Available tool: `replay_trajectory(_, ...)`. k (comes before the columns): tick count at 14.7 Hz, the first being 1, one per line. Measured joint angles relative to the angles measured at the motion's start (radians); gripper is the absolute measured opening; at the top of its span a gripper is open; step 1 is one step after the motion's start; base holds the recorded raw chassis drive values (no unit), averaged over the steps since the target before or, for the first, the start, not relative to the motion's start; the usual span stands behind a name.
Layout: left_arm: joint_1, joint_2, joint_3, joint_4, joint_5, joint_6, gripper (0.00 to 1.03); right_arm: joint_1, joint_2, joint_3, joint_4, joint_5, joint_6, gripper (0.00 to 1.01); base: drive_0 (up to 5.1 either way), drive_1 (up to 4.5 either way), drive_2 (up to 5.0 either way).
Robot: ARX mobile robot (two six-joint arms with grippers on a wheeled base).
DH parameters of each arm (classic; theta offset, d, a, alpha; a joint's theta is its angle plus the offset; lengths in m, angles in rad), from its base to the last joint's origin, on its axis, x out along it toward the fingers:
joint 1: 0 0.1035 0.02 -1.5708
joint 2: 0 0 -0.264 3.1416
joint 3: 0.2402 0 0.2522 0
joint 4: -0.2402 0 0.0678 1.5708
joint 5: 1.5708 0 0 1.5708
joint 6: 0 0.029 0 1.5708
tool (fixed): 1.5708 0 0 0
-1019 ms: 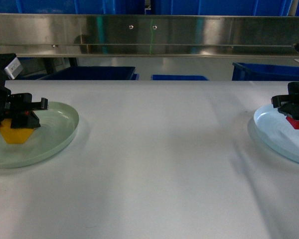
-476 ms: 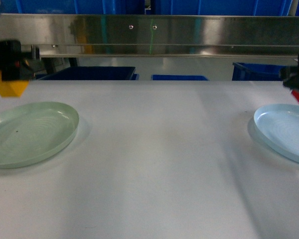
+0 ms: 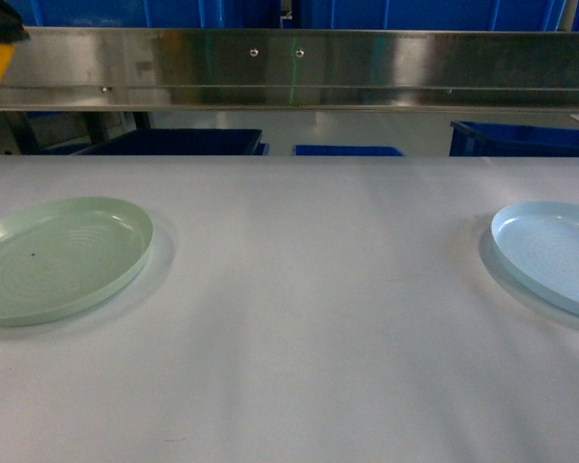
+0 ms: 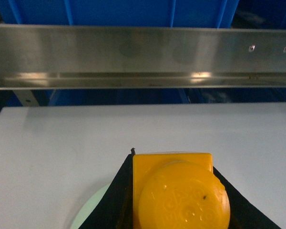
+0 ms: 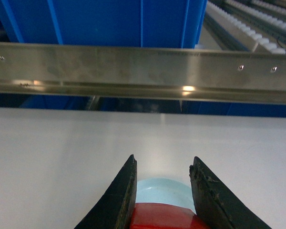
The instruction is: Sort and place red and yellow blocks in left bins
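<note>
Left claw (image 4: pixel 181 200) clamped on the orange-yellow studded plastic brick (image 4: pixel 178 191); right claw (image 5: pixel 163 200) clamped on the red plastic brick (image 5: pixel 163 215); head view shows only the yellow one, far left.

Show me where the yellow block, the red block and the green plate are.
yellow block (image 4: pixel 181 200), left wrist view, on its round stud.
red block (image 5: pixel 163 216), right wrist view, on its top between the fingers.
green plate (image 3: pixel 63 256), head view, on its centre.

Broad white table (image 3: pixel 309 318) open across the middle, pale green plate (image 3: pixel 63 256) low at left edge, pale blue plate (image 3: pixel 550 256) at right edge, steel rail (image 3: pixel 299 68) barring the far side, blue crates (image 3: pixel 174 142) behind and below it
</note>
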Motion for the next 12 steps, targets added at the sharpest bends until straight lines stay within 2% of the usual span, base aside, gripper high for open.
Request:
replay_trajectory(6, -0.018, -0.058, 0.016, -0.111, 0.011, -0.047, 0.27, 0.019, -0.103, -0.021, -0.047, -0.011, 0.016, 0.28, 0.0, 0.0, 0.0)
replay_trajectory(12, -0.014, -0.081, 0.023, -0.108, 0.003, -0.064, 0.27, 0.043, -0.101, -0.032, -0.036, 0.019, 0.02, 0.28, 0.0, 0.0, 0.0)
